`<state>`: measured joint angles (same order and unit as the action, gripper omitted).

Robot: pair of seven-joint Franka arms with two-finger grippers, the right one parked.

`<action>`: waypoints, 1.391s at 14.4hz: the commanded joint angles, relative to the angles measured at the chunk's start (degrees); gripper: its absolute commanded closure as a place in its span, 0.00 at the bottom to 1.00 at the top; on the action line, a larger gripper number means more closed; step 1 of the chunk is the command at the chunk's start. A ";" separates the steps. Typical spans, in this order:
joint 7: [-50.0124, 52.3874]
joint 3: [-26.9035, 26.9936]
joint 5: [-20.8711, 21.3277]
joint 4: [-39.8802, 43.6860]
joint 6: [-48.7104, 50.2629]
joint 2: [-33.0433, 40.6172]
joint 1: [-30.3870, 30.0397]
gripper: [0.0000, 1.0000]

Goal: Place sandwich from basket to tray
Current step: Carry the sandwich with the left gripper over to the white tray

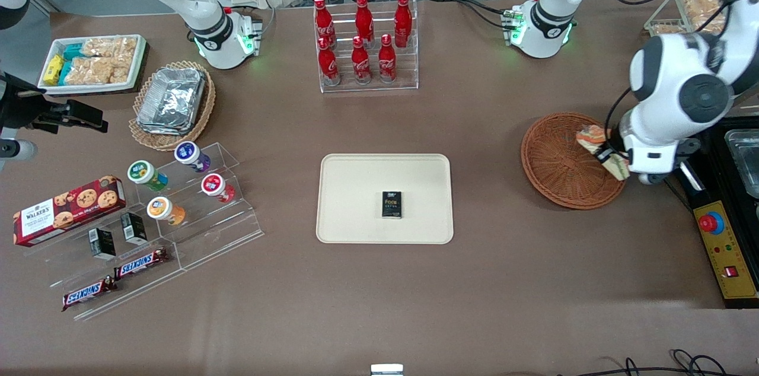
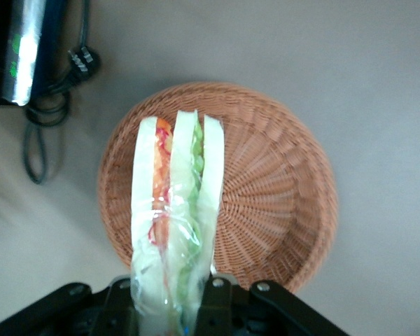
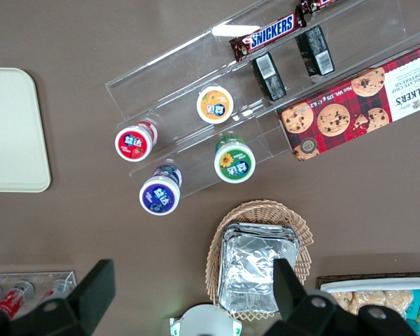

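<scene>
From the front, the hand (image 1: 611, 156) has the sandwich (image 1: 596, 140) clamped and held up over the basket (image 1: 563, 162) at the working arm's end of the bench, well apart from the tray (image 1: 385, 198), where a small dark box (image 1: 391, 204) already sits near the middle, so a careless set-down could land the wedge on it. From the wrist, the sandwich (image 2: 175, 210) hangs above the basket (image 2: 266, 203), pinched around its middle between the fingers (image 2: 213, 304); I'd guess that soft bread and slick film could sag, swing or slip out on the carry.
</scene>
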<state>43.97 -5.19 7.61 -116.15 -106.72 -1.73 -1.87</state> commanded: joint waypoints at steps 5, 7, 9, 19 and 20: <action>-1.95 -9.38 -1.54 19.11 10.39 -3.72 0.20 1.00; -3.00 -15.79 -2.68 23.05 10.30 -6.42 0.20 1.00; -2.66 -19.76 -6.36 26.23 9.43 -10.90 0.29 1.00; 0.84 -28.39 1.87 9.54 -24.40 -23.65 4.93 1.00; 3.03 -28.30 6.15 9.54 -25.20 -26.19 5.21 1.00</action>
<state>43.28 -33.66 8.29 -106.85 -129.69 -24.30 1.61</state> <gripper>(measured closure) 0.784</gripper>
